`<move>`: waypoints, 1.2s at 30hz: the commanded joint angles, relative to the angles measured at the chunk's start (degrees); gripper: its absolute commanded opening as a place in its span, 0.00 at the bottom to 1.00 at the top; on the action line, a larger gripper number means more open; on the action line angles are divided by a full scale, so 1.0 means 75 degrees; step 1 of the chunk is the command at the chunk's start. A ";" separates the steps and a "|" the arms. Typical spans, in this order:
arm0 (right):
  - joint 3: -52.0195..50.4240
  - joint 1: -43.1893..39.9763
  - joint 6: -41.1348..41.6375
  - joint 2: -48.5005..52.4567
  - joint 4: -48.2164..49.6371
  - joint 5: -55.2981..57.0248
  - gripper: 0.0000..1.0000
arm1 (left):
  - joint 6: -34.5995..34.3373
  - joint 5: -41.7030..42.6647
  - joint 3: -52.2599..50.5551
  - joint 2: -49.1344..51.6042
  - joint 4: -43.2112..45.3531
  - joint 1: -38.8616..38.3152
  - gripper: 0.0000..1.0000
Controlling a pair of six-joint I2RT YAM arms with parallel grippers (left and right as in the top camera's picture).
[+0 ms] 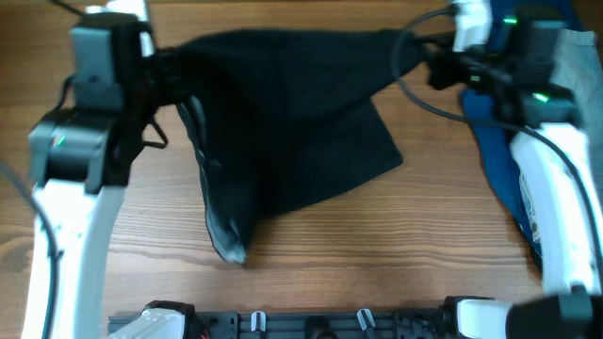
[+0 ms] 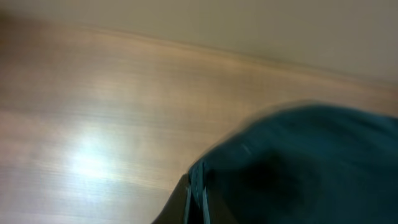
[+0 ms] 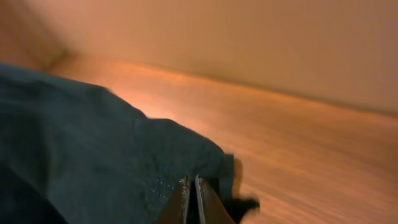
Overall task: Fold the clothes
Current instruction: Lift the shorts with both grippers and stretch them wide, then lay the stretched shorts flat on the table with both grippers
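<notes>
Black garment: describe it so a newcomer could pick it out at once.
On the brown wooden table, look at the far middle. The black soft fabric garment spreads there, far corners gripped by the left pincer and right pincer. Unlike the dark blue cloth at the right edge, it is black, with pale grey lining at its near tip.

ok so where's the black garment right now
In the overhead view the black garment spans the far middle of the table, its top corners held by the left gripper and right gripper, left of the blue cloth.
</notes>
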 commanded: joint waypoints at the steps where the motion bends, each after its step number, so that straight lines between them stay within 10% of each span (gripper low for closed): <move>1: 0.0085 -0.0699 0.0309 -0.1134 -0.0146 0.0087 0.04 | 0.0012 -0.0551 0.0070 -0.0871 0.0819 0.0356 0.04; 13: 0.0306 -0.2361 0.0615 -0.4782 -0.1597 0.0096 0.04 | 0.0000 0.0589 0.0073 -0.3110 0.1597 -0.0149 0.04; 22: 0.1489 -0.2486 0.0399 -0.5085 -0.3538 0.0586 0.04 | 0.0006 0.0440 0.0076 -0.3762 0.0935 -0.0886 0.04; 36: 0.1486 -0.1577 0.0213 0.0131 -0.2544 -0.0052 0.04 | 0.0006 -0.0871 0.0076 0.0699 0.1416 -0.0152 0.04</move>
